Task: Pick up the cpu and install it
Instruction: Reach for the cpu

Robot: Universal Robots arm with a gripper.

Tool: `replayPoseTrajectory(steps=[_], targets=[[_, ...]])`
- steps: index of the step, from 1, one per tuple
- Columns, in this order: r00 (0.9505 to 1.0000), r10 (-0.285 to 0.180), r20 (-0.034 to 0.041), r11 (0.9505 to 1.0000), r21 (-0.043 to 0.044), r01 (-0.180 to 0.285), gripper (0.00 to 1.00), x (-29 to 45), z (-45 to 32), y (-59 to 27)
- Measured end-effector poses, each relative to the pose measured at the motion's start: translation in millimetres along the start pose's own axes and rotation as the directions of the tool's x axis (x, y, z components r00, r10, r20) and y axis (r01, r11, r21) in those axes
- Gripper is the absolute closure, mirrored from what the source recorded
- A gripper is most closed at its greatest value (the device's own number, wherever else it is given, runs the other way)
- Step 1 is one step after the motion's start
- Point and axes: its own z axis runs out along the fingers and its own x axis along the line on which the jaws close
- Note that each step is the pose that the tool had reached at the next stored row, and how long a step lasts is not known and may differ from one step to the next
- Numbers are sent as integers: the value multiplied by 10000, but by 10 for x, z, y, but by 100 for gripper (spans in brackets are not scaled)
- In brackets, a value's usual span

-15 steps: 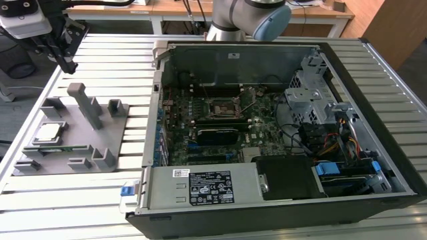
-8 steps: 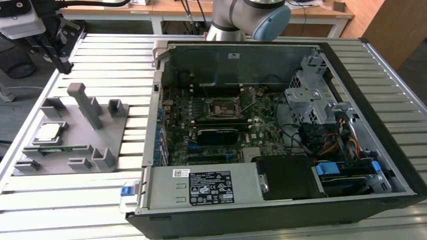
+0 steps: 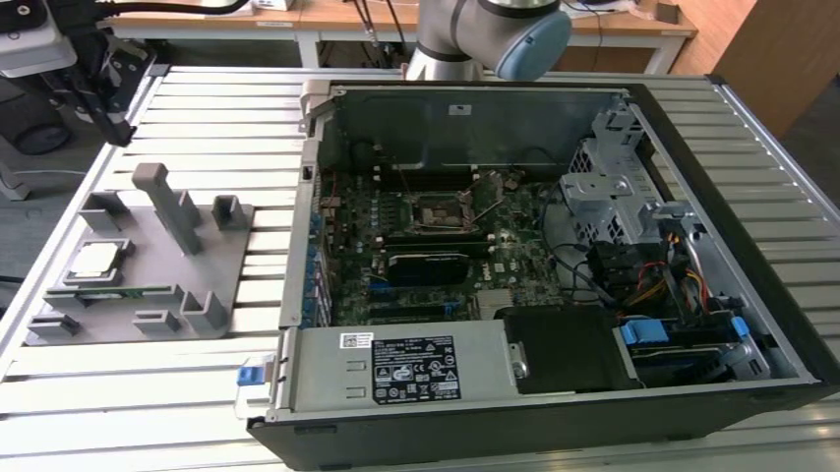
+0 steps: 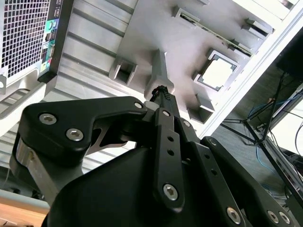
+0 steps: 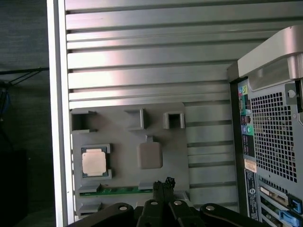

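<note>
Tool hovers closed and empty over the grey holder plate, where the cpu lies flat in a walled pocket near the plate's edge, so I judge an off-centre descent could strike the walls or tilt the chip.

cpu on holder plate, computer case beside it

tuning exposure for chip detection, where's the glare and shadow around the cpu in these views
First wrist view: the cpu lid looks warm and evenly lit, while the table slats carry bright glare bands. Second wrist view: the cpu lid is washed nearly white. Exterior view: the cpu reflects pale light; the computer case interior is dimmer.
</note>
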Motion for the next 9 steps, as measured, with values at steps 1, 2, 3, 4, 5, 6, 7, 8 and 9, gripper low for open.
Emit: replayPoseTrajectory(steps=[1, 2, 3, 4, 5, 6, 7, 8, 9], targets=[[10000, 0, -1, 10000, 0, 0, 89, 10, 1, -1], [10000, 0, -3, 10000, 0, 0, 89, 20, 1, -2], [10000, 0, -5, 10000, 1, 0, 89, 29, 1, -2], [10000, 1, -6, 10000, 0, -1, 89, 40, 2, -3], [10000, 1, -8, 10000, 0, -1, 89, 50, 3, -4], [10000, 0, -10, 10000, 0, 0, 89, 59, 4, -5], [10000, 1, -12, 10000, 1, -1, 89, 68, 4, -5], [10000, 1, -14, 10000, 1, -1, 89, 78, 4, -6], [10000, 1, -15, 10000, 1, -1, 89, 88, 5, -7]])
